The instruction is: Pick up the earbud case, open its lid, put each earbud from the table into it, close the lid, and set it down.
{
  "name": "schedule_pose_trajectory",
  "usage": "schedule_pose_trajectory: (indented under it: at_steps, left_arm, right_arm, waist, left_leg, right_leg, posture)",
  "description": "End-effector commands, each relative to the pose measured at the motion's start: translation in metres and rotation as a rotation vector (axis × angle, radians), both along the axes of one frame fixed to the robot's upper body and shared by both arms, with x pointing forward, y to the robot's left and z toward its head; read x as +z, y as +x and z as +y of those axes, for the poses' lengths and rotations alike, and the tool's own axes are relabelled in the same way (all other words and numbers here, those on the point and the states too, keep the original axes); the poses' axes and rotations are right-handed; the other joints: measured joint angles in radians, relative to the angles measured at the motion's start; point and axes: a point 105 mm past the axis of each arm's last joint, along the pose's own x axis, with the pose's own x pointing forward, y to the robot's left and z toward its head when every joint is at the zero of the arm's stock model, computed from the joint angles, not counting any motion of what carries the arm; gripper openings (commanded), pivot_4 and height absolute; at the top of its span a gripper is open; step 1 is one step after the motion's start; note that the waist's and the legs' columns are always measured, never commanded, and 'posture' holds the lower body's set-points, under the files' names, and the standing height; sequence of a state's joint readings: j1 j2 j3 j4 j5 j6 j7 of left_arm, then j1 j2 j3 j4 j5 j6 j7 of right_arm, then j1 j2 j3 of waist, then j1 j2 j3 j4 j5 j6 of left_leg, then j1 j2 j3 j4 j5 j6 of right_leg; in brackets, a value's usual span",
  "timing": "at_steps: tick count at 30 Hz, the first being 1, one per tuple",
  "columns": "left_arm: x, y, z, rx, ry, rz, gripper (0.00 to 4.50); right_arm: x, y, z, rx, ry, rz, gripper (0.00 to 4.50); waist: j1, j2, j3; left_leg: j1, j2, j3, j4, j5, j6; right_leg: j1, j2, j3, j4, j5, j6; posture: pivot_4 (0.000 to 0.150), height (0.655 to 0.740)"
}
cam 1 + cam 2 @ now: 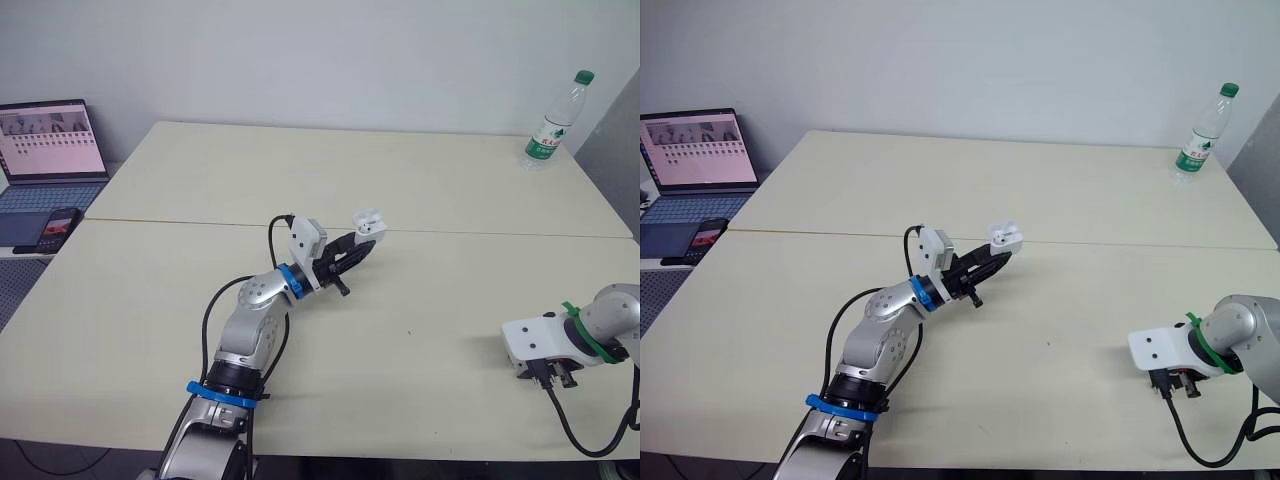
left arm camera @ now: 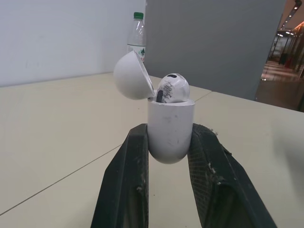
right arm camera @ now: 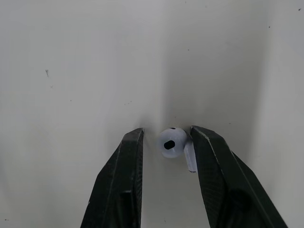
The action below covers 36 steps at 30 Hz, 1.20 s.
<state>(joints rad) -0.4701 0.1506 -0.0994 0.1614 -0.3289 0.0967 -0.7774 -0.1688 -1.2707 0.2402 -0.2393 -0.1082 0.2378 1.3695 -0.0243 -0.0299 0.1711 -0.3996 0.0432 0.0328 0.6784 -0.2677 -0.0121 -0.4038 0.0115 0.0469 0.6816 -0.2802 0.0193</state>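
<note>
white earbud (image 3: pixel 172 142) between right pincer (image 3: pixel 166 130) jaws

Nothing here can be read. The water bottle (image 1: pixel 553 122) has a green-and-white label with print too small to make out, and the laptop (image 1: pixel 52 140) screen shows rows of illegible thumbnails.

My left arm (image 1: pixel 250 320) bends at the elbow and reaches toward one o'clock. My left hand (image 1: pixel 360 248) is lifted, its fingers clamped on the earbud case (image 1: pixel 368 222). My right hand (image 3: pixel 166 132), out at four o'clock, points straight down at the bench (image 1: pixel 430 300), fingers parted.
</note>
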Motion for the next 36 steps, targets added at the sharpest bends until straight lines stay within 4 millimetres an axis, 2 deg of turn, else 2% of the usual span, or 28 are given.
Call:
schedule_pose_trajectory:
  at_steps: [1, 5, 10, 22, 28, 33, 36]
  left_arm:
    - [0.01, -0.004, -0.003, -0.012, -0.014, -0.05, 0.78]
    - [0.011, -0.004, -0.003, -0.012, -0.014, -0.05, 0.78]
    - [0.011, -0.004, -0.003, -0.012, -0.016, -0.051, 0.78]
    - [0.016, -0.004, -0.005, -0.014, -0.019, -0.053, 0.78]
    - [0.014, -0.003, -0.003, -0.006, -0.023, -0.048, 0.78]
    - [0.011, 0.001, -0.001, 0.016, -0.037, -0.018, 0.78]
    - [0.014, 0.004, -0.002, 0.029, -0.067, 0.004, 0.78]
  right_arm:
    - [0.002, 0.0, -0.007, 0.003, -0.038, -0.007, 1.61]
    - [0.002, 0.001, -0.008, 0.006, -0.043, -0.01, 1.61]
    - [0.002, 0.002, -0.008, 0.008, -0.042, -0.014, 0.39]
    - [0.007, 0.007, -0.003, 0.0, -0.009, -0.057, 0.36]
    - [0.028, 0.029, 0.028, -0.017, 0.203, -0.217, 0.36]
    - [0.052, 0.048, 0.054, -0.07, 0.471, -0.37, 0.36]
    - [0.066, 0.056, 0.061, -0.132, 0.601, -0.444, 0.36]
  waist:
    - [0.0, 0.0, 0.0]
    - [0.0, 0.0, 0.0]
    - [0.0, 0.0, 0.0]
    - [0.0, 0.0, 0.0]
    - [-0.005, 0.0, 0.0]
    - [-0.002, 0.0, 0.0]
    - [-0.001, 0.0, 0.0]
  left_leg:
    - [0.0, 0.0, 0.0, 0.0, 0.0, 0.0]
    - [0.0, 0.0, 0.0, 0.0, 0.0, 0.0]
    - [0.0, 0.0, 0.0, 0.001, 0.0, 0.0]
    - [0.0, 0.0, 0.0, 0.001, 0.0, 0.0]
    - [0.001, 0.001, 0.001, 0.001, 0.0, 0.0]
    - [0.001, 0.001, 0.0, 0.001, 0.0, 0.0]
    - [0.0, 0.001, 0.0, 0.001, 0.0, 0.0]
  right_leg:
    - [0.0, 0.0, 0.0, 0.0, 0.0, 0.0]
    - [0.0, 0.0, 0.0, 0.0, 0.0, 0.0]
    - [0.0, 0.0, 0.0, 0.0, 0.0, 0.0]
    - [0.0, 0.0, 0.0, 0.0, 0.0, 0.0]
    - [0.0, 0.001, 0.001, 0.001, 0.001, 0.0]
    - [0.0, 0.002, 0.0, 0.001, 0.001, -0.001]
    - [0.0, 0.001, 0.0, 0.001, 0.001, -0.001]
  posture:
    - [0.15, 0.7362]
    - [0.15, 0.7362]
    - [0.15, 0.7362]
    - [0.15, 0.7362]
    - [0.15, 0.7362]
    - [0.15, 0.7362]
    - [0.15, 0.7362]
